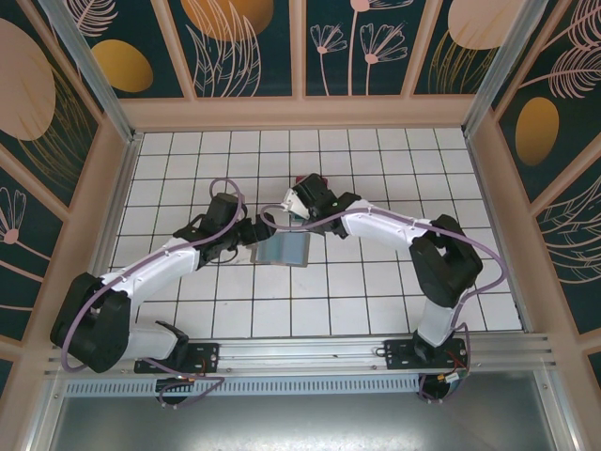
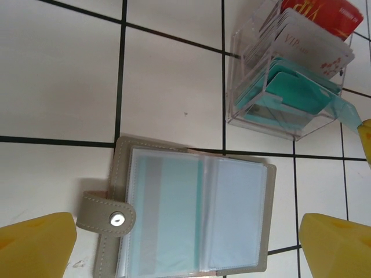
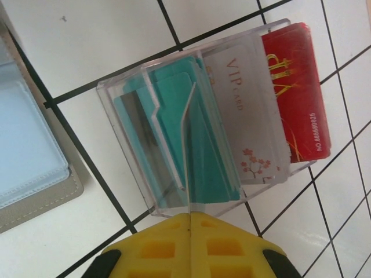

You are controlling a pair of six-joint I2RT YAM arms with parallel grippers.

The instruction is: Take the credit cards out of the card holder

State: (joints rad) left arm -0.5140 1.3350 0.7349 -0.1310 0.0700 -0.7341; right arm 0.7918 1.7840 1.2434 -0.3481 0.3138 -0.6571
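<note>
The left gripper (image 2: 185, 246) is held spread over the card holder (image 2: 191, 214), laid open flat on the tiles (image 2: 174, 87), apparently to reach a card. Further right, a teal card (image 2: 346, 111) is pinched by the right gripper (image 3: 190, 223) at the clear box (image 3: 124, 92).

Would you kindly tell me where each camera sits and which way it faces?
Top external: above and behind the arm bases, looking down on the tiled table; both arms reach toward the card holder.
Left wrist: on the left arm, looking down at the open card holder; open left gripper, fingertips at the bottom corners.
Right wrist: on the right arm, looking down at the clear card box; right gripper at the bottom, shut on a teal card.
Both wrist views share the card holder and box.
</note>
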